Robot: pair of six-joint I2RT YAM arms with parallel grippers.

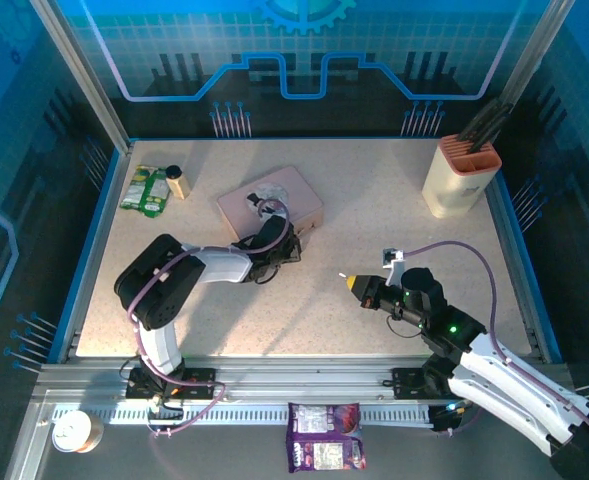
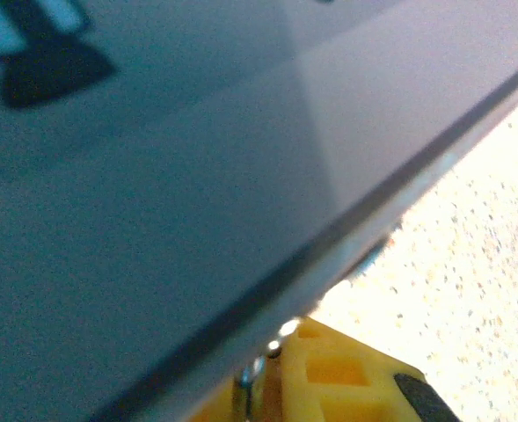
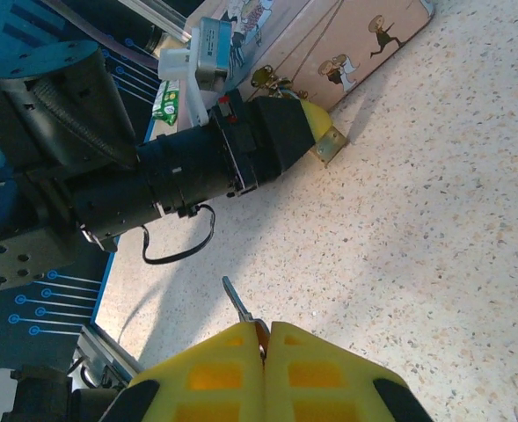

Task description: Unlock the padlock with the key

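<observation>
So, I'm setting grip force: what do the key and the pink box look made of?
The key: thin grey metal, judging by the dull sheen on its blade, pinched in the right gripper. The pink box: probably painted tin, given its smooth printed side and crisp lid seam; plastic isn't excluded.

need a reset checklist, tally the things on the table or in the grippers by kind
pink tin: 1
padlock: 1
key: 1
green packet: 1
small bottle: 1
knife block: 1
total: 6
</observation>
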